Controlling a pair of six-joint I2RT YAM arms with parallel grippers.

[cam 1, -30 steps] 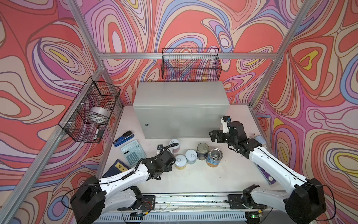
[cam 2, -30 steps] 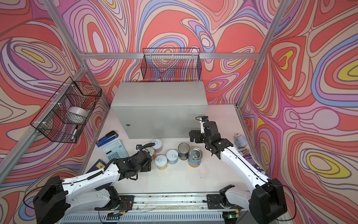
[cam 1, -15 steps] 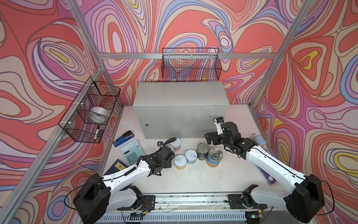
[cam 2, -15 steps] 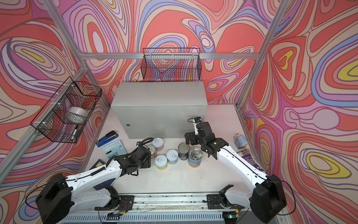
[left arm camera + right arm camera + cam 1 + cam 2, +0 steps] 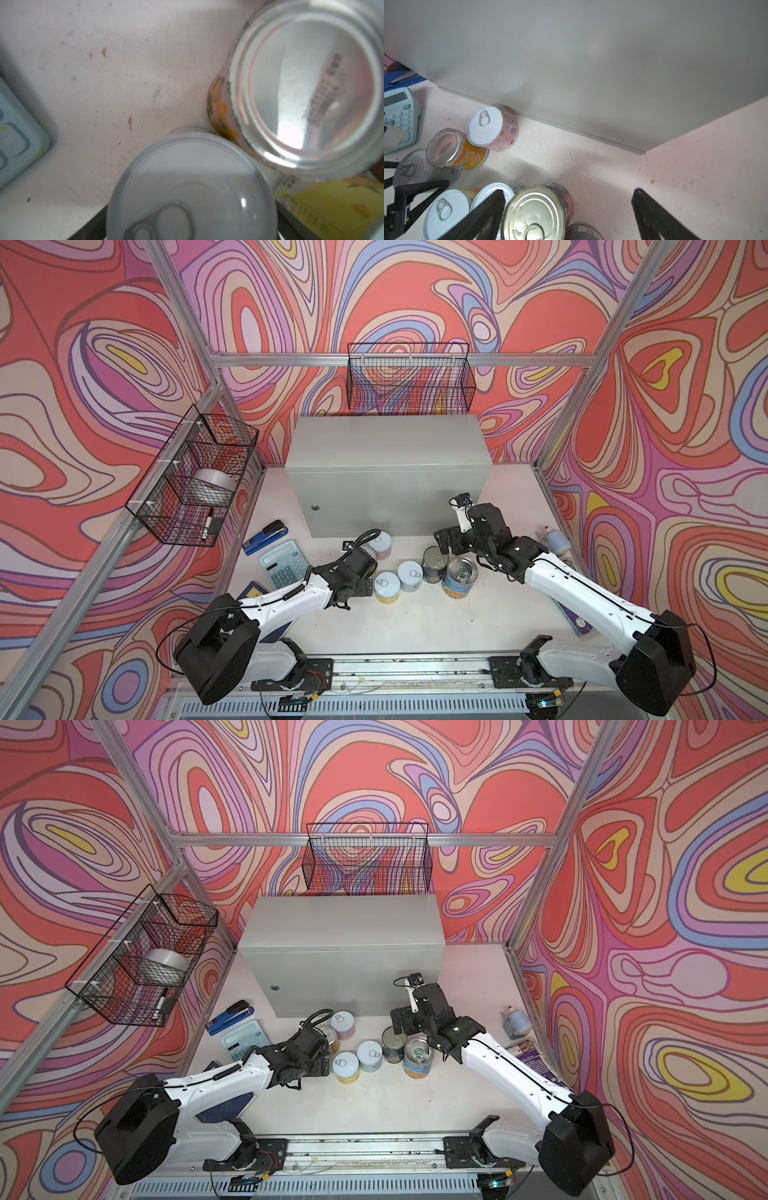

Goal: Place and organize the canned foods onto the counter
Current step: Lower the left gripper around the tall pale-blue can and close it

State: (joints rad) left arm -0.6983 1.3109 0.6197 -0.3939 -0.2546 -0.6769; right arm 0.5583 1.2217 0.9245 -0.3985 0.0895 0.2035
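Before smooth grey metal counter [image 5: 386,456]: right claw [image 5: 568,192] wide, empty; left claw [image 5: 191,225] straddles round tin [image 5: 191,176], grip unclear.

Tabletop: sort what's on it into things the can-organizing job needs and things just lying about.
Belongs to the job:
counter, pink tin, orange-yellow tin, yellow tin, pale blue tin, second pale blue tin, navy tin, Progresso tin.

Just lying about:
calculator, stapler, capped bottle, purple booklet.
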